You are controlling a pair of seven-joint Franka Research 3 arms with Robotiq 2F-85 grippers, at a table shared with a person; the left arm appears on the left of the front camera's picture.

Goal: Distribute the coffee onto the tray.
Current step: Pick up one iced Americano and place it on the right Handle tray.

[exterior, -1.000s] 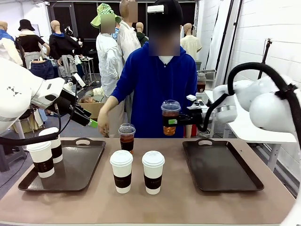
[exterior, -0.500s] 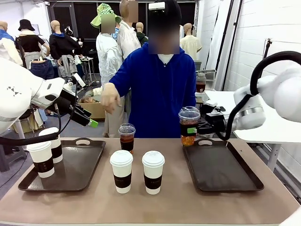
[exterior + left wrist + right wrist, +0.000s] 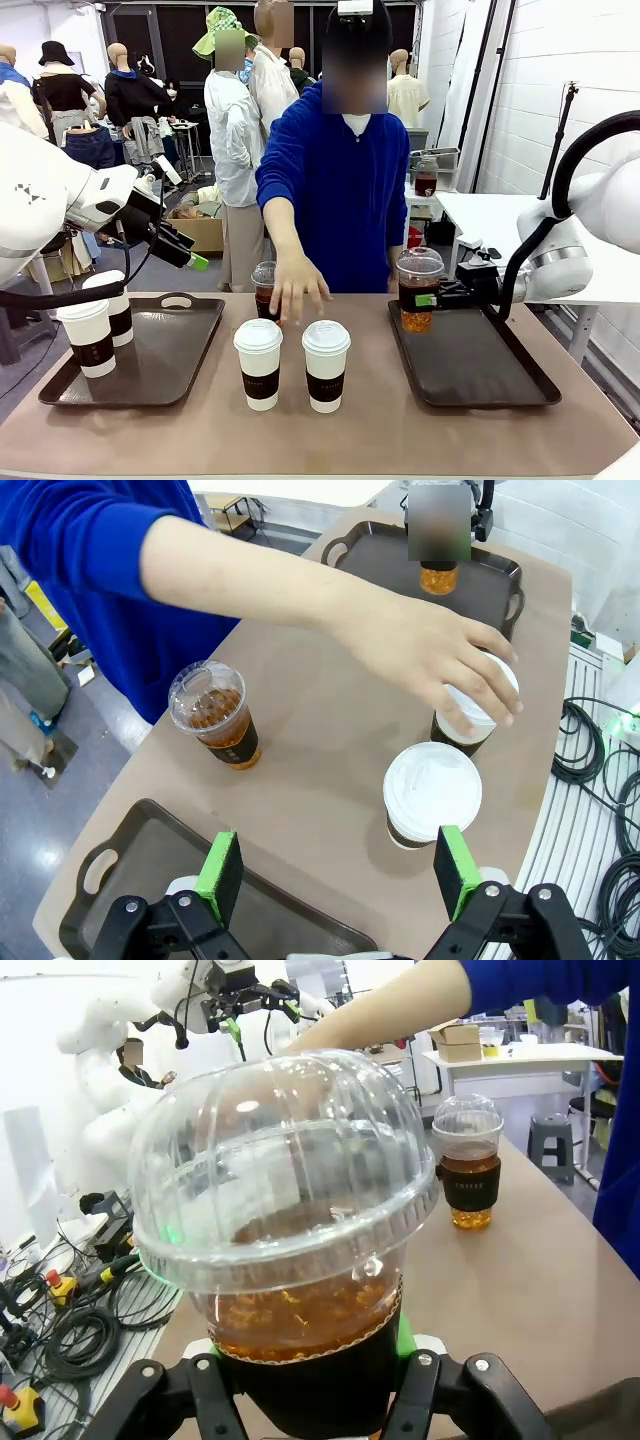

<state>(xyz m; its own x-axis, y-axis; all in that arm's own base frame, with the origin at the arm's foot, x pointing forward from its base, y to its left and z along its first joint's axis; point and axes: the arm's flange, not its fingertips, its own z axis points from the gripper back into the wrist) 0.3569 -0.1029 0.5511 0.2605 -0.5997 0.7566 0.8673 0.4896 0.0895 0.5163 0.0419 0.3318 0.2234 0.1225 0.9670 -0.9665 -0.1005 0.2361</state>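
- Clear plastic: the dome-lidded cup (image 3: 419,290) of amber coffee sits clamped in my right claw (image 3: 432,298), fingers pressed on its dark band from both sides.
- That cup is upright at the far left corner of the right tray (image 3: 480,372). I cannot tell whether its base touches the tray.
- Right wrist view: the same cup is close up, with amber liquid under the ribbed dome and my fingers flanking the band.
- My left claw (image 3: 195,262) is spread wide and holds nothing, raised above the far edge of the left tray (image 3: 160,352).
- Two white paper cups (image 3: 88,338) (image 3: 116,305) stand on the left tray, close together at its left side.
- Two more white cups (image 3: 259,364) (image 3: 326,366) stand side by side on the bare table (image 3: 380,430), between the trays.
- The second clear cup (image 3: 215,715) stands on the table behind them, on the person's side.
- The person's hand (image 3: 440,660) reaches across, fingers spread over the lid of the right-hand middle cup. Contact looks likely, but I am not certain.
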